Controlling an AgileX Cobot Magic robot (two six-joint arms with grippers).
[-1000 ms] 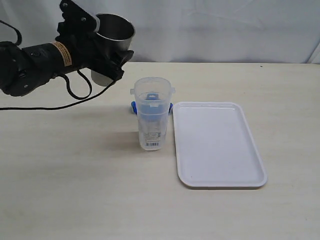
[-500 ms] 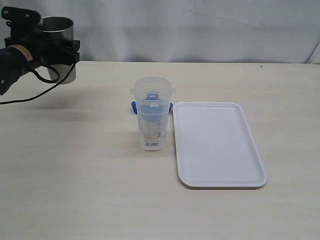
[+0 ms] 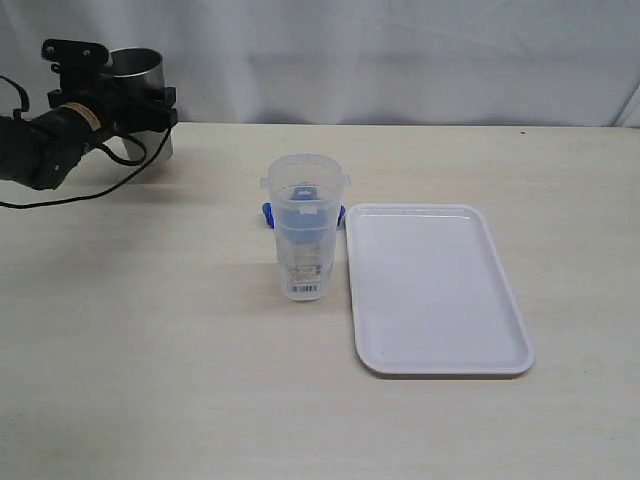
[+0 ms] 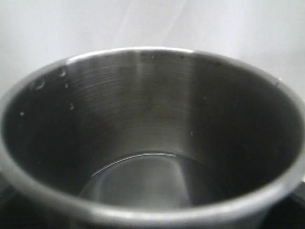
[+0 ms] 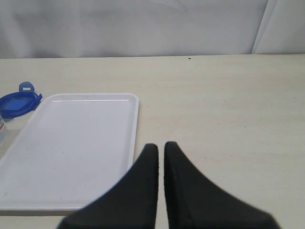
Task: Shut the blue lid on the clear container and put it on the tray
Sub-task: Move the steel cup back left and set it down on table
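Left gripper (image 3: 133, 100) is grasping the steel tumbler (image 3: 136, 66) at upper left. Can't quite tell if it's touching the table, so I'd lower it gently before releasing. Right gripper (image 5: 161, 157) is clenched and empty. Clear container (image 3: 304, 235) sits mid-frame, blue lid (image 3: 268, 211) behind it, tray (image 3: 437, 290) just right.

Upright clear container (image 3: 304, 235) beside tray (image 3: 437, 290); blue lid (image 3: 267, 212) seemingly behind.

The right gripper's (image 5: 161, 145) fingers are pressed together, with bare table (image 5: 228, 105) in front of them all the way to the curtain (image 5: 143, 24). To one side of the fingertips lies the low, flat tray (image 5: 71, 148). Past it sits the blue lid (image 5: 18, 102). The clear container (image 3: 305, 230) stands tall just beside the tray. The left gripper's (image 3: 130, 95) fingers are full with the steel cup (image 3: 135, 65), well apart.
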